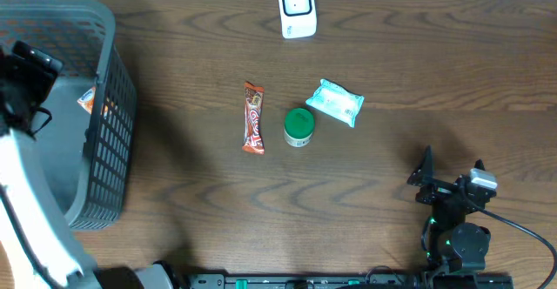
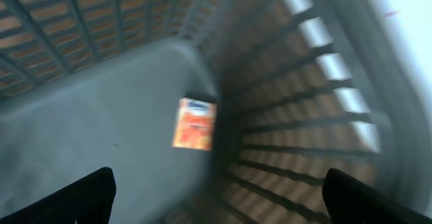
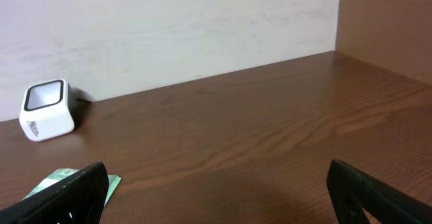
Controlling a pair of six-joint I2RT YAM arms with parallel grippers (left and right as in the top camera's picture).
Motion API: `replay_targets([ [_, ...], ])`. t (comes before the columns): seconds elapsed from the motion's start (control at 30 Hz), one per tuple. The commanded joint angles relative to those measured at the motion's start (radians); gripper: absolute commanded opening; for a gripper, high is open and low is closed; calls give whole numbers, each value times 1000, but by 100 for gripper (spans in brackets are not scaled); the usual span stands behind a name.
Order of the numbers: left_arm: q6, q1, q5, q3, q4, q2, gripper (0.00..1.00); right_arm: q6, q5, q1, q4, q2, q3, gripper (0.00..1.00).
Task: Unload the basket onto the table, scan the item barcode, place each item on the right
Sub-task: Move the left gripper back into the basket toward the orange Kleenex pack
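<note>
Both sets of jaws are spread wide and empty. Left gripper (image 2: 216, 193) is reached over the grey basket (image 2: 317, 82), wrist tipped down into it. An orange packet (image 2: 194, 123) lies flat on the basket floor, centred between the fingers and well below them, against the wall. Right gripper (image 3: 216, 197) sits low, aimed level across the table (image 3: 270, 136). Scanner (image 3: 46, 109) stands far ahead-left of its jaws, with a teal pouch (image 3: 64, 175) nearer on the same side. Candy bar (image 1: 253, 117) and green-lidded jar (image 1: 298, 126) lie further left again, side by side.
</note>
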Motion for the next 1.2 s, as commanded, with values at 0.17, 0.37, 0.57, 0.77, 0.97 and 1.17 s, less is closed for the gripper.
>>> replay_targets([
  [0.17, 102, -27, -97, 2, 8, 261, 98, -15, 1, -3, -4, -3, -2, 99],
  [0.37, 121, -65, -126, 2, 41, 379, 98, -15, 1, -3, -4, -3, -2, 99],
  [0.57, 66, -121, -199, 2, 71, 460, 98, -15, 1, -3, -4, -3, -2, 99],
  [0.77, -32, -124, -201, 2, 79, 536, 98, -15, 1, -3, -4, -3, -2, 99],
  [0.97, -35, -124, -181, 2, 89, 628, 98, -15, 1, -3, -4, -3, -2, 99],
  [1.17, -34, -126, -121, 2, 112, 677, 98, -15, 1, -3, -4, -3, -2, 99],
])
